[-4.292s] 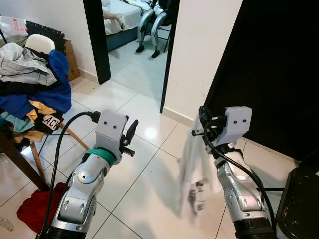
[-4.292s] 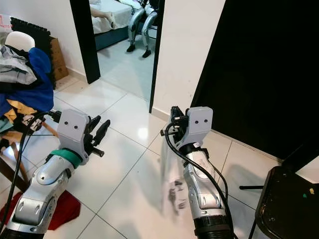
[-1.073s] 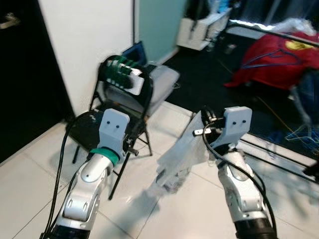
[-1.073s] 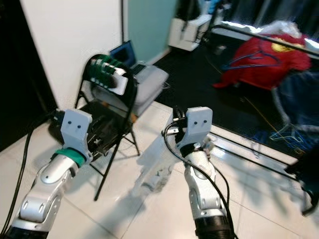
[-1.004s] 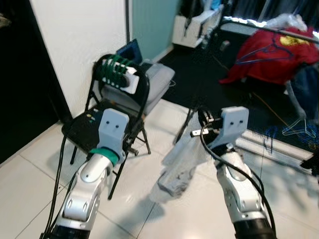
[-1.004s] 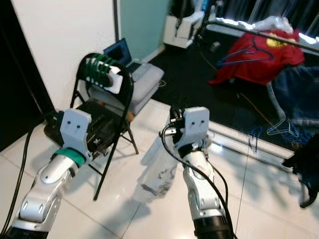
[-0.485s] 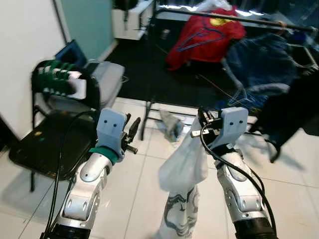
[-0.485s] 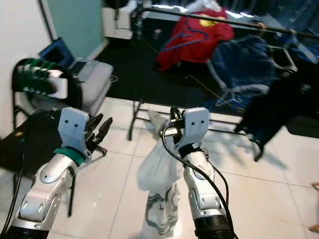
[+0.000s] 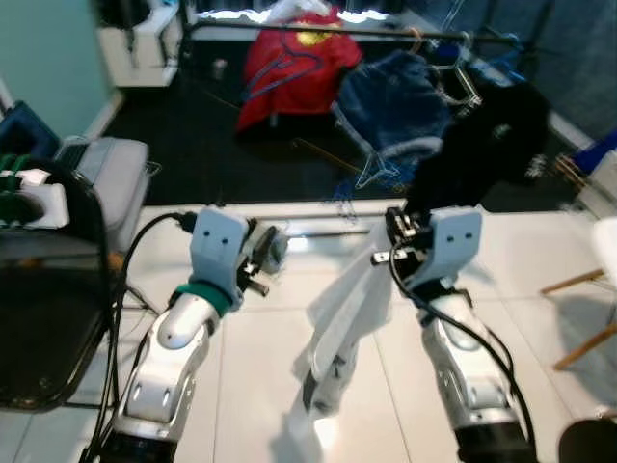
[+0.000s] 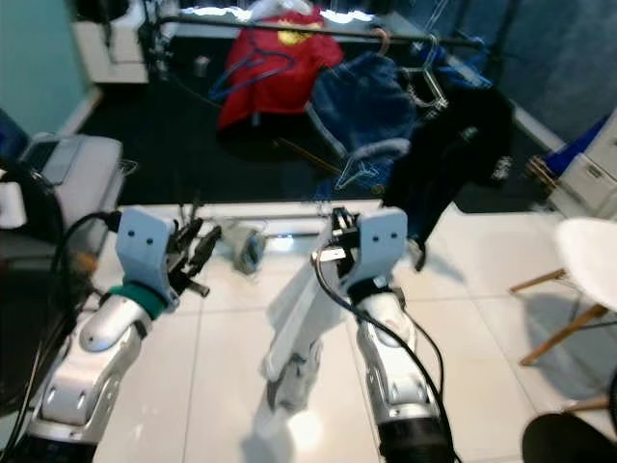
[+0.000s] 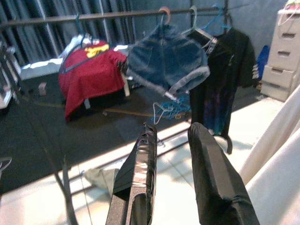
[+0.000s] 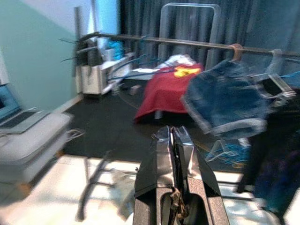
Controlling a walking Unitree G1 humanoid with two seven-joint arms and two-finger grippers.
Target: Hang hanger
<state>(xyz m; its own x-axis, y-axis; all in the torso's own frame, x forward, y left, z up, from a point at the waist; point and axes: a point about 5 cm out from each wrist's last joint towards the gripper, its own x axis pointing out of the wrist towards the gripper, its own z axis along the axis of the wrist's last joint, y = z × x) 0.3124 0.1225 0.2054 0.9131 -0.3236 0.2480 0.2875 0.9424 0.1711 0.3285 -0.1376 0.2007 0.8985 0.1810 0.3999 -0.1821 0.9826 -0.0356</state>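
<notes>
Swinging round from the folding chair and the white wall, the robot now faces the clothes rail, which sits much more squarely ahead than it did a second ago. The denim shorts and the black T-shirt already hang along it, the red shirt lies draped behind it, and a few loose hangers dangle or lie below the shorts.

The right gripper is held up in front of the chest with its two black fingers pressed tight together, pinched on the top of a white garment, presumably on the hanger it rides on, though the hanger itself is too hidden to make out. The cloth hangs down beside the right arm and trails out to the side in a blur, near the white floor tiles. Carrying it high looks like a way of keeping the hook near rail height and the cloth off the floor.

The left gripper is raised too, fingers apart and empty, pointing towards the rail, probably kept ready to steady the garment.

The rail is some way off across the tiles, so I would say the robot needs to step closer before the hook can reach it.
</notes>
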